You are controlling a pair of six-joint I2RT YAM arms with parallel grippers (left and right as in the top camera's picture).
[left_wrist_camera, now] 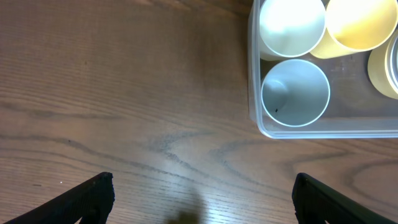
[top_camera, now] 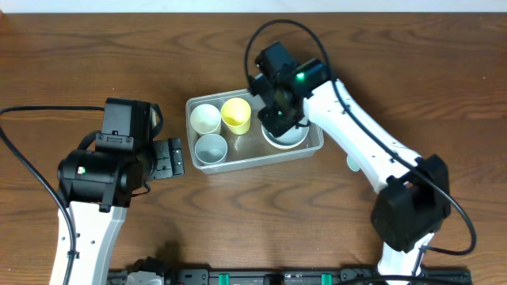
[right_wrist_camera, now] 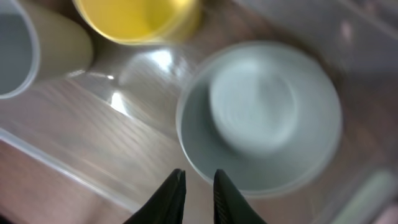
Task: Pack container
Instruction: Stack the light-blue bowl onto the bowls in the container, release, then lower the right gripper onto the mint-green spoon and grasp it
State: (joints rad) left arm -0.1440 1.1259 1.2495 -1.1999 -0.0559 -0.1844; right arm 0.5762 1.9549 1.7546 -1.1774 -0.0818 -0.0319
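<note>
The clear container (top_camera: 238, 164) sits mid-table and holds a white cup (top_camera: 206, 119), a yellow cup (top_camera: 236, 114), a pale blue cup (top_camera: 211, 148) and a pale bowl (top_camera: 289, 139) at its right end. My right gripper (top_camera: 279, 119) hangs over the bowl's left rim. In the right wrist view its jaws (right_wrist_camera: 198, 177) stand a narrow gap apart with nothing between them, just above the edge of the bowl (right_wrist_camera: 261, 118). My left gripper (top_camera: 170, 158) stands wide open and empty over bare table left of the container (left_wrist_camera: 255, 93).
The right arm's white links (top_camera: 372, 158) run from the container toward the front right. The left arm's base (top_camera: 95, 174) fills the front left. Bare wooden tabletop (left_wrist_camera: 124, 93) lies left of the container.
</note>
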